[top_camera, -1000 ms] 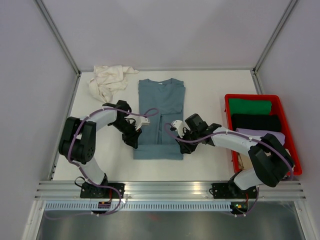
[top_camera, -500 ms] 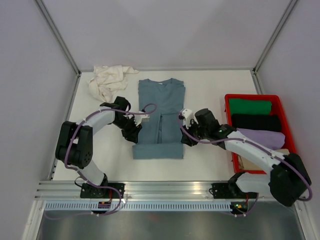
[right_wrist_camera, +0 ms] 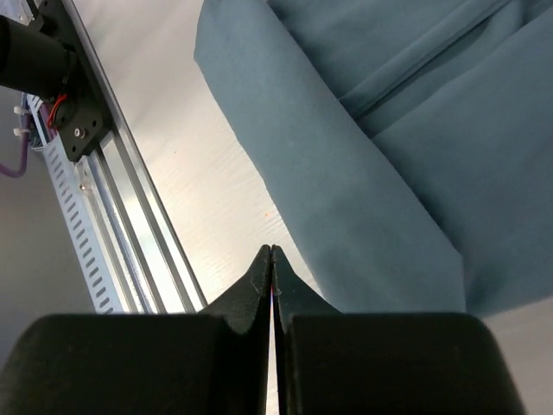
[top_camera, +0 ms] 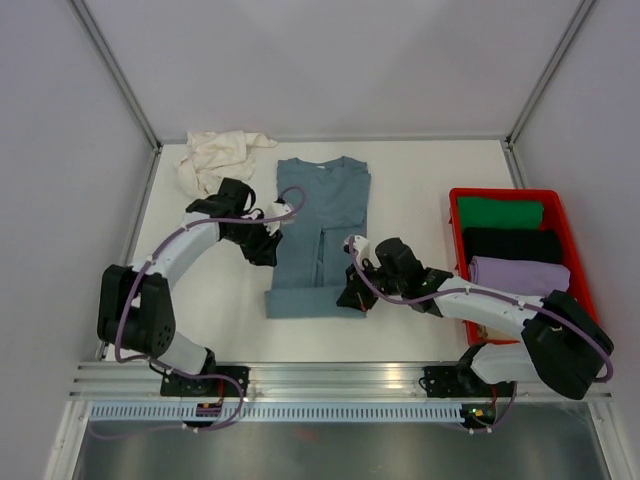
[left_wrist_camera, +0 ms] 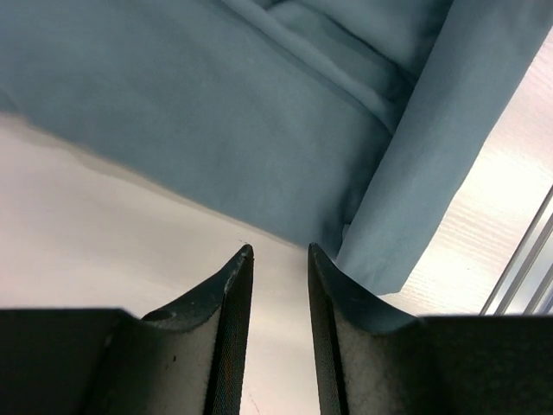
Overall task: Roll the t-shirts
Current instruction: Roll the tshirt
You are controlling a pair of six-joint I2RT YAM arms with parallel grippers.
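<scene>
Find the blue t-shirt (top_camera: 320, 235) folded into a narrow strip mid surface (top_camera: 420, 200), hem nearest the arms, probably readied for rolling from that end. Note the left tool (left_wrist_camera: 279, 252) slightly parted, empty, beside its left edge; the right tool (right_wrist_camera: 271, 251) clenched on nothing by the hem's right corner.

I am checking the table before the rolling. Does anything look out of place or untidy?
Only the white shirt: it lies crumpled in a heap at the far left corner, not spread flat like the blue shirt. The rolls in the red bin look tidy.
</scene>
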